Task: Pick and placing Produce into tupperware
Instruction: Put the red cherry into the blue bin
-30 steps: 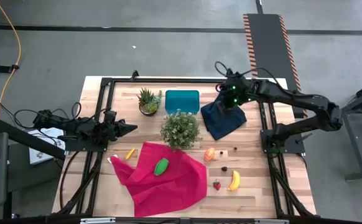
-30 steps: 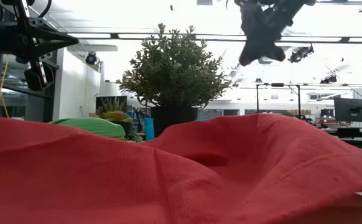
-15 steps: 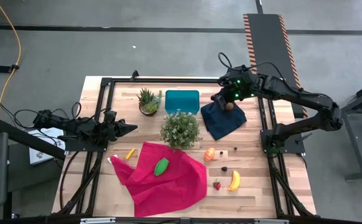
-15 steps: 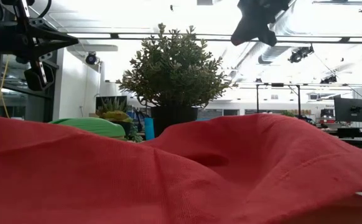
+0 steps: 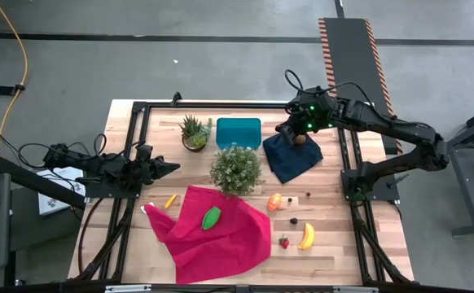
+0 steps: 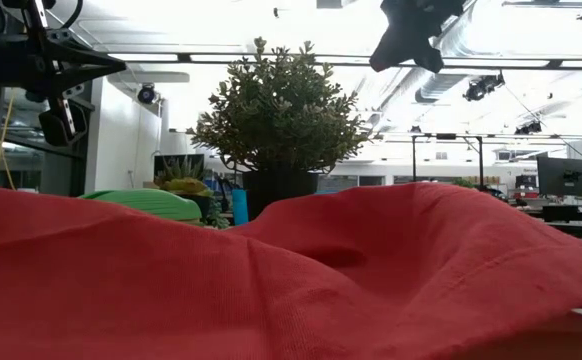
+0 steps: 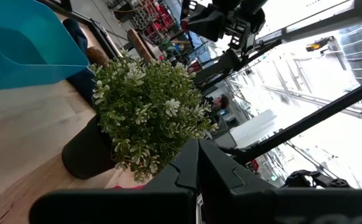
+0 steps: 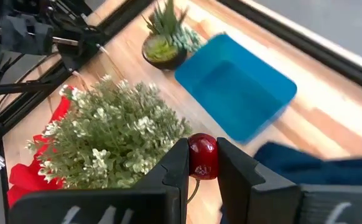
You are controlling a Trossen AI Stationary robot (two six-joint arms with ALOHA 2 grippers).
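Note:
My right gripper (image 5: 289, 129) hangs above the navy cloth's (image 5: 292, 159) far left corner, just right of the teal tupperware tub (image 5: 239, 132) (image 8: 237, 93), shut on a small round red produce piece (image 8: 202, 155). A brown oval (image 5: 300, 139) rests on the navy cloth. On the near right of the table lie orange pieces (image 5: 276, 201), a banana (image 5: 306, 236), a strawberry (image 5: 284, 242) and dark bits (image 5: 293, 220). A green piece (image 5: 211, 217) rests on the red cloth (image 5: 212, 236). My left gripper (image 5: 172, 168) (image 7: 198, 168) waits shut at the table's left. My right gripper pinches the round red piece (image 8: 202, 155) between its two fingers (image 8: 176, 163), one on either side of it. The piece is lifted clear of the table, high above the cloth. A thin dark stem hangs below it.
A bushy potted plant (image 5: 236, 169) stands just near of the tub, and a small succulent (image 5: 195, 132) stands to the tub's left. A small yellow-orange piece (image 5: 170, 200) lies at the red cloth's far left. The low view is mostly filled by the red cloth (image 6: 271, 280).
My right gripper has risen from the navy cloth, carrying the red piece. The brown oval, hidden under the gripper before, now shows on the cloth. In the last half second the arm has moved only a little.

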